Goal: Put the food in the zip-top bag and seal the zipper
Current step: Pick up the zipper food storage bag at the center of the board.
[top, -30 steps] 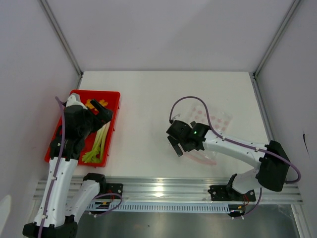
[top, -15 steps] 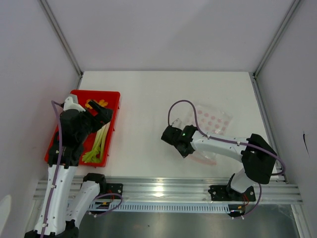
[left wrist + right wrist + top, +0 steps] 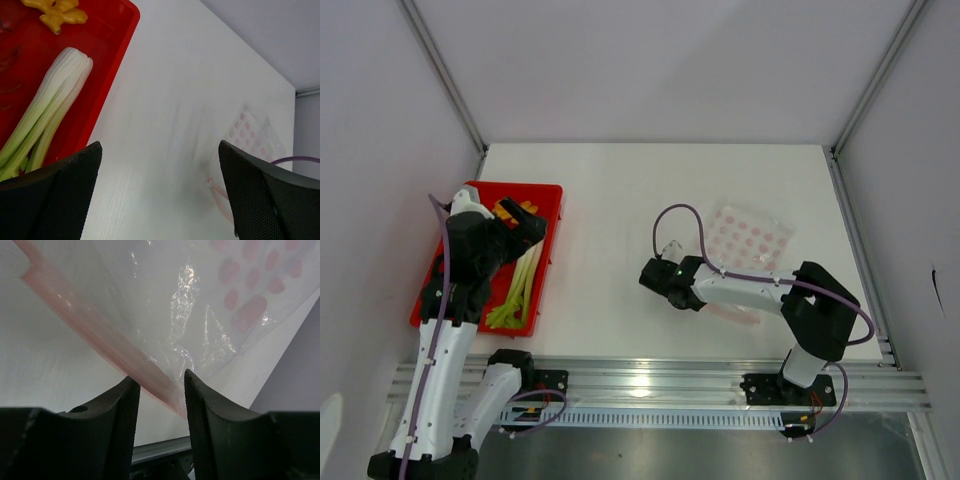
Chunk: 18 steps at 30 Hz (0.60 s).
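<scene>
Right wrist — zipper [image 3: 100, 341] lies inside right end effector [image 3: 161, 380].

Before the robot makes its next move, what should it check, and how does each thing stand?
1. The bag lies on the table: ok.
2. The right gripper has a finger on each side of the pink strip: ok.
3. That strip is actually pinched: not ok.
4. The left gripper is open above the red tray: ok.
5. Food is inside the bag: not ok; the green stalks and yellow pieces lie in the tray.
</scene>
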Each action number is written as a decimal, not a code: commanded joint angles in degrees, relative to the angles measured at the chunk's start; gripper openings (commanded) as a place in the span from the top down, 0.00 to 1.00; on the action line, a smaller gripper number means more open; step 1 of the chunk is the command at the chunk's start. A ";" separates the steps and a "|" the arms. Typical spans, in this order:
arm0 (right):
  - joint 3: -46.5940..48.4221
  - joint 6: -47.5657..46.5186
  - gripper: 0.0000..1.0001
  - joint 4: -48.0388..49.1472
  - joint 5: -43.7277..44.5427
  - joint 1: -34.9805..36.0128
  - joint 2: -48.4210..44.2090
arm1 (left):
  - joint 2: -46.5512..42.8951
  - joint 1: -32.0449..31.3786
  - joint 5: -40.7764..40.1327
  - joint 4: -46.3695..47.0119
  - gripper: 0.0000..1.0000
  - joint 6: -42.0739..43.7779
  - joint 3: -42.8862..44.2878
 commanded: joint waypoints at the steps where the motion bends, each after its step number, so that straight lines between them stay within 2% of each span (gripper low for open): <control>1: 1.29 -1.73 0.57 3.24 2.48 -1.62 -0.11 | 1.94 1.02 -4.09 -1.51 0.01 2.28 4.08; 3: 1.99 -3.57 0.58 4.56 2.22 -2.50 0.32 | 2.64 1.19 -5.24 -1.87 0.01 2.73 4.35; 11: 4.27 -9.90 0.82 9.04 0.82 -8.04 2.87 | 5.37 2.69 -6.91 -0.99 0.01 2.55 3.82; 15: 6.91 -9.56 0.86 9.05 -1.90 -8.83 2.96 | 6.51 3.48 -9.90 -1.87 0.00 2.38 3.74; 18: 10.25 -7.63 0.96 8.61 -4.19 -9.36 3.40 | 7.65 4.35 -11.04 -2.48 0.01 2.55 2.86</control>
